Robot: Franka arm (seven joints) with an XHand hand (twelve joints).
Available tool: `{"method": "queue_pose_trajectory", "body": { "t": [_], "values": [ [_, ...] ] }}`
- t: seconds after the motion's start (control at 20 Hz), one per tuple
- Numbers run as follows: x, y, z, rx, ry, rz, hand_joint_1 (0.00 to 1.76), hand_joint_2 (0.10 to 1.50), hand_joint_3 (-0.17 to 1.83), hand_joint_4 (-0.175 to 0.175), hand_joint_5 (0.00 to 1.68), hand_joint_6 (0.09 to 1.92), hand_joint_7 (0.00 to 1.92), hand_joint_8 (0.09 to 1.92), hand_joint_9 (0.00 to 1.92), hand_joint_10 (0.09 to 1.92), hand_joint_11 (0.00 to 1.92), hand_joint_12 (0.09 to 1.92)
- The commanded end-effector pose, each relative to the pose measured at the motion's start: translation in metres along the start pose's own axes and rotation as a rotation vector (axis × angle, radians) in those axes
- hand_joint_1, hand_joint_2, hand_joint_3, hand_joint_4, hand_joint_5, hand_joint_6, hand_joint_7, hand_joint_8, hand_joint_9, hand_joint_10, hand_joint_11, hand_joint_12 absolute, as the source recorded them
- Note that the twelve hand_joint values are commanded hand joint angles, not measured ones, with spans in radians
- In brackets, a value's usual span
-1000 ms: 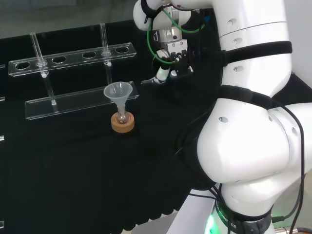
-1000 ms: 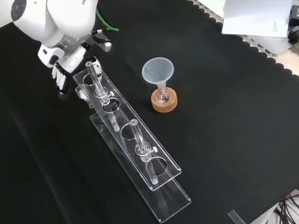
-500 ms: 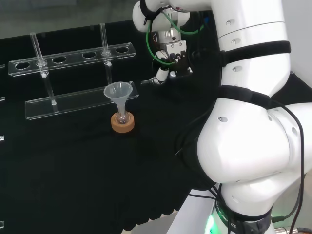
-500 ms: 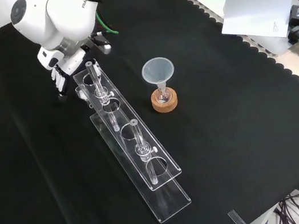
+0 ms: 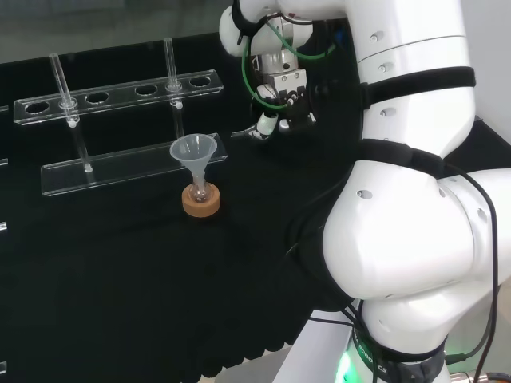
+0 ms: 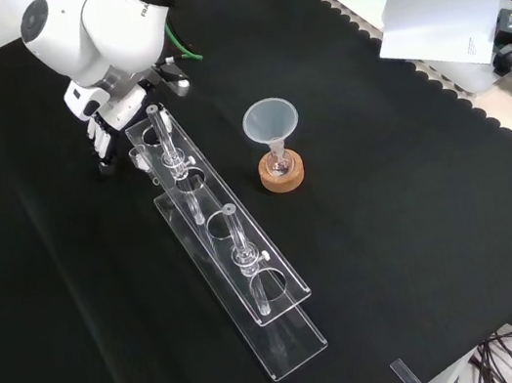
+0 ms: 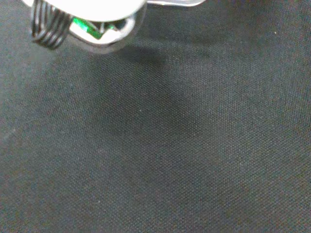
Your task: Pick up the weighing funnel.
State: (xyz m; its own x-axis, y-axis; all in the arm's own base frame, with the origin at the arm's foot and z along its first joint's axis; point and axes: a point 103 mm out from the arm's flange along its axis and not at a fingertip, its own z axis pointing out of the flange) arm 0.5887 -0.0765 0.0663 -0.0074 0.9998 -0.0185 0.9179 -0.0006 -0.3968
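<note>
My hand (image 5: 266,125) hangs low over the cloth just off the right end of the tube rack in the head view, with its fingers pointing down. A small clear piece, the weighing funnel (image 5: 242,134), sticks out leftward from the fingers. In the front view the hand (image 6: 99,130) is at the rack's far end, and the weighing funnel (image 6: 138,156) shows beside the fingers. The wrist view shows the weighing funnel's clear rounded bowl (image 7: 114,34) against the blurred white hand (image 7: 87,7), with cloth below.
A clear two-tier tube rack (image 6: 237,254) with two glass tubes lies close beside the hand. The big funnel (image 5: 193,152) stands in a small flask on a cork ring (image 5: 201,201), to the rack's near side in the head view. Papers and cables lie beyond the cloth's scalloped edge (image 6: 433,71).
The wrist and hand have barely moved, and the clear piece has stayed at the fingers. The rack, tubes and big funnel have not moved.
</note>
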Motion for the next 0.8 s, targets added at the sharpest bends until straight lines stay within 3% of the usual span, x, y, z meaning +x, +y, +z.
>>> {"method": "queue_pose_trajectory", "body": {
  "t": [0.05, 0.8],
  "values": [
    [0.0016, 0.0012, 0.0016, -0.007, -0.001, -0.005, 0.98, 0.59, 0.65, 0.032, 0.71, 0.65, 0.48, 0.67, 0.73, 0.53, 0.52, 1.28],
    [0.0000, 0.0059, 0.0046, 0.000, -0.004, 0.011, 0.99, 0.60, 0.66, 0.059, 0.81, 0.69, 0.50, 0.68, 0.75, 0.53, 0.54, 1.27]
  ]
}}
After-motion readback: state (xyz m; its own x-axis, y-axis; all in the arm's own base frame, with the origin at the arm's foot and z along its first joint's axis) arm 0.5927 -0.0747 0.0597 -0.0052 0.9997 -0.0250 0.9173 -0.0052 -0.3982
